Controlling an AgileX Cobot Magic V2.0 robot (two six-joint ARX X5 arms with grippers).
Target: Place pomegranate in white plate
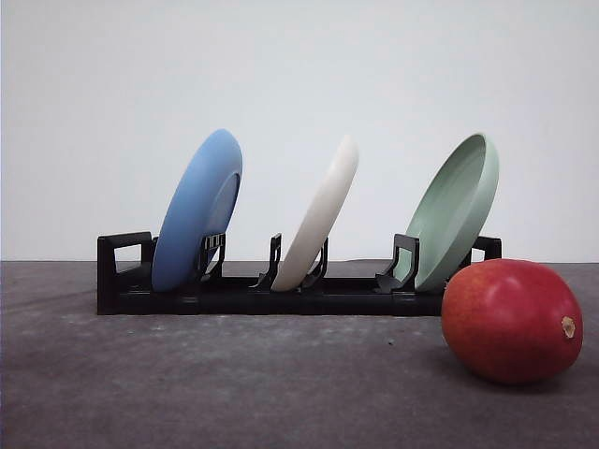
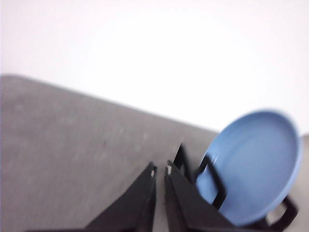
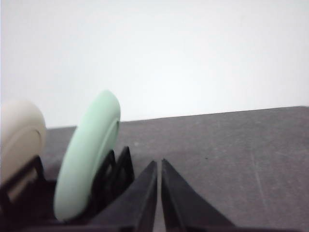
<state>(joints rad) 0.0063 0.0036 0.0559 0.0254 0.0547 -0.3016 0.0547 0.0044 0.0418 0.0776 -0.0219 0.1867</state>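
Note:
The red pomegranate (image 1: 511,321) lies on the dark table at the front right, its tan nub facing right. The white plate (image 1: 321,214) stands on edge in the middle slot of a black rack (image 1: 122,281); its cream rim (image 3: 19,130) also appears in the right wrist view. My left gripper (image 2: 160,170) is shut with nothing in it, its tips above the table near the blue plate. My right gripper (image 3: 159,164) is shut and empty too, close beside the pale green plate.
A blue plate (image 1: 198,210) (image 2: 253,164) leans in the rack's left slot and a pale green plate (image 1: 456,210) (image 3: 88,153) in its right slot, just behind the fruit. The grey table (image 1: 234,383) stretches in front of the rack.

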